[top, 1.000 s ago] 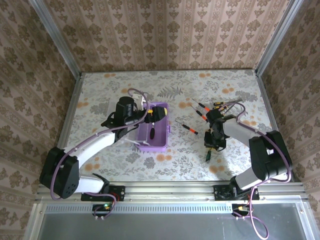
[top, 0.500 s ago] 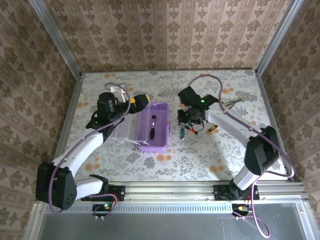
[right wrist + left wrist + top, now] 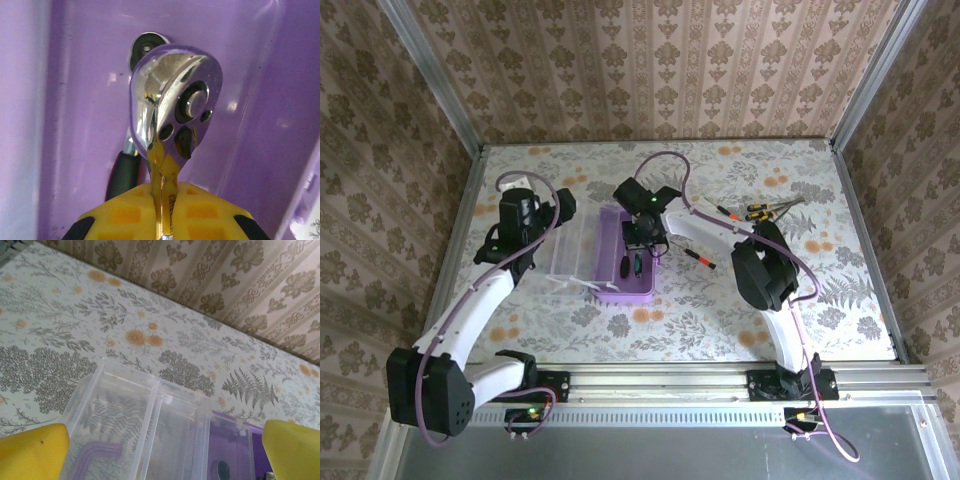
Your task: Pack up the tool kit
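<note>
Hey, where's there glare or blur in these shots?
Right wrist: the chrome ratchet mirrors its surroundings with bright highlights, and the purple box behind it is slightly soft. Left wrist: the near yellow fingertips are blurred. Top view: even light, sharp.

only part of a printed word readable, on the held ratchet's shaft

The purple case (image 3: pixel 620 290) lies open — a chrome ratchet (image 3: pixel 172 100) hangs above a black-handled tool (image 3: pixel 122 175) inside.
</note>
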Available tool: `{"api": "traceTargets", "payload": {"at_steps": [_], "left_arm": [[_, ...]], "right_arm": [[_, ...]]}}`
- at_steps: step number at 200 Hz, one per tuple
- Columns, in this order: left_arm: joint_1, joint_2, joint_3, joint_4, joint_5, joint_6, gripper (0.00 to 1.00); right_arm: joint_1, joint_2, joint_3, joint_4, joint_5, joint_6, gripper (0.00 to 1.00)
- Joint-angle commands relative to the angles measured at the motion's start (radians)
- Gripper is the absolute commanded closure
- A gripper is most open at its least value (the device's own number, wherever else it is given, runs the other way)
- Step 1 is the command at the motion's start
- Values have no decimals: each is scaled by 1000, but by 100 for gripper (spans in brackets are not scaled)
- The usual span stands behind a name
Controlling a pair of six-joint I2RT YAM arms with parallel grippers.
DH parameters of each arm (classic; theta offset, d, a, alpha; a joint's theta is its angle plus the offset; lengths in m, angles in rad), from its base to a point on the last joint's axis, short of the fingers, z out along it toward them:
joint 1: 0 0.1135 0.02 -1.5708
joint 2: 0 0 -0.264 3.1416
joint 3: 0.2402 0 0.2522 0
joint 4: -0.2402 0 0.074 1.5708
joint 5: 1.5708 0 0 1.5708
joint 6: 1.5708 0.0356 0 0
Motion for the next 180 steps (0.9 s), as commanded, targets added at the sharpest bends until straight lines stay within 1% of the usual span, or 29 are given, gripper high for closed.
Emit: {"api": "traceTargets", "payload": {"at_steps": [1,30,71,134,180], "left_arm": [[1,-19,3,4,-10,6,0],[3,-3,18,-12,17,-1,0],[3,-14,3,11,33,-2,0],[2,-9,8,16,65,0,0],[3,-5,8,22,78,4,0]], "right_arm": [[-3,37,80,3,58,38,93],[-2,82,99,-8,49,52,93],[-6,89,81,5,56,76,92],[-8,61,55,22,37,85,83],[-12,40,71,14,22,85,81]]}}
